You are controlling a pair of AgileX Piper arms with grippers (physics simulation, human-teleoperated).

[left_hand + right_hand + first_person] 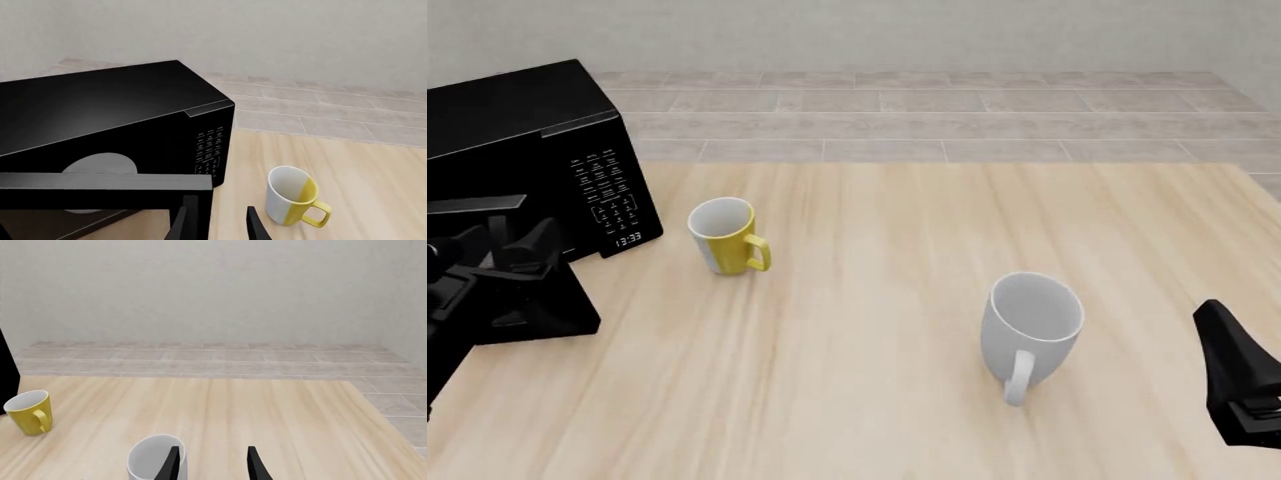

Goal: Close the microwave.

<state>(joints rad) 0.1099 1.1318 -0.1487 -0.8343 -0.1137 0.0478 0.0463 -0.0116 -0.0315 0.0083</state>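
1. The microwave (527, 140) stands at the far left corner of the tabletop (894, 330). It is a large glossy black box. Its keypad panel (607, 190) with white print faces the near side, and a small display (627, 239) with white digits is at the bottom of the panel.
2. The door (100, 182) of the microwave is open. It swings out toward the near left edge of the tabletop. Behind its top edge, in my left wrist view, I see a pale round plate (100, 167) inside the cavity.
3. My left fingers (217, 225) are apart, with an empty gap between them. One finger is just beside the free end of the door. I cannot tell if it touches the door or not.
4. A mug (726, 236) with a yellow and white body and a yellow handle stands upright, just to the right of the microwave, apart from it. Its handle points toward the near right.
5. A white mug (1032, 320) stands upright near the near edge, to the right of the middle, well apart from the yellow mug.
6. My right fingers (213, 462) are also apart and hold nothing. They are near the near right corner, and in my right wrist view the white mug is beside one finger.
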